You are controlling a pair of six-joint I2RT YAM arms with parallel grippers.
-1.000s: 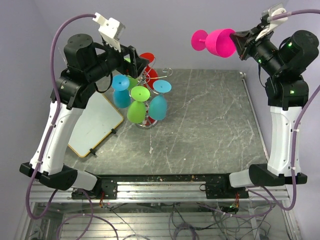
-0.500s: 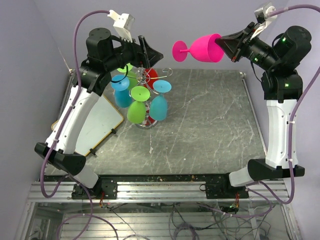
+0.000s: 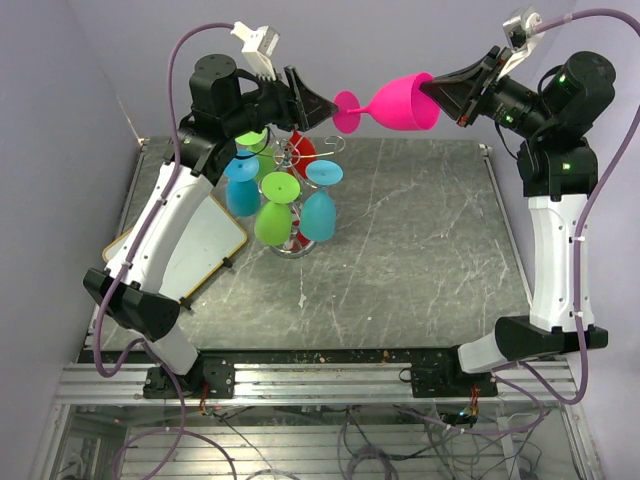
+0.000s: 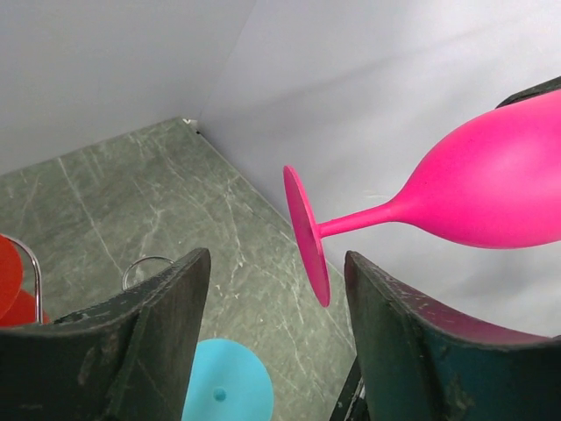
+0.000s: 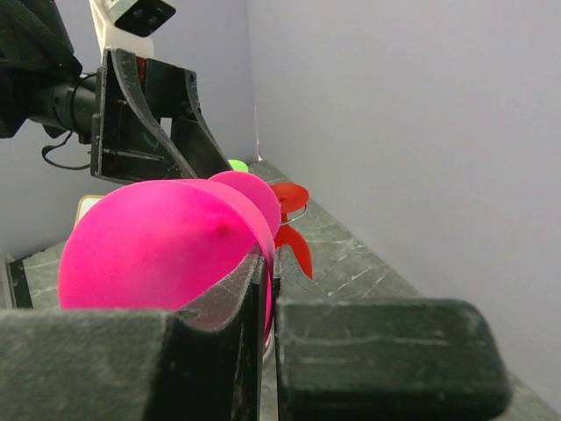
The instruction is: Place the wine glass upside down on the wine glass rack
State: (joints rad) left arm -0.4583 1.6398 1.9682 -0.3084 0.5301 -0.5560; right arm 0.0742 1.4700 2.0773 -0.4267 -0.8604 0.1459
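My right gripper is shut on the rim of a pink wine glass and holds it on its side, high above the table, foot to the left. The glass takes up the left-centre of the right wrist view. My left gripper is open, its jaws on either side of the glass's round foot, not touching it. The silver wire wine glass rack stands below at the back left, with blue, green and red glasses hanging upside down on it.
A white board lies on the table's left side under the left arm. The grey marble table spreads to the right of the rack. A blue glass foot shows below the left jaws.
The right arm has carried the pink glass left and lower. The left arm has reached right, so its open jaws now stand around the glass's foot.
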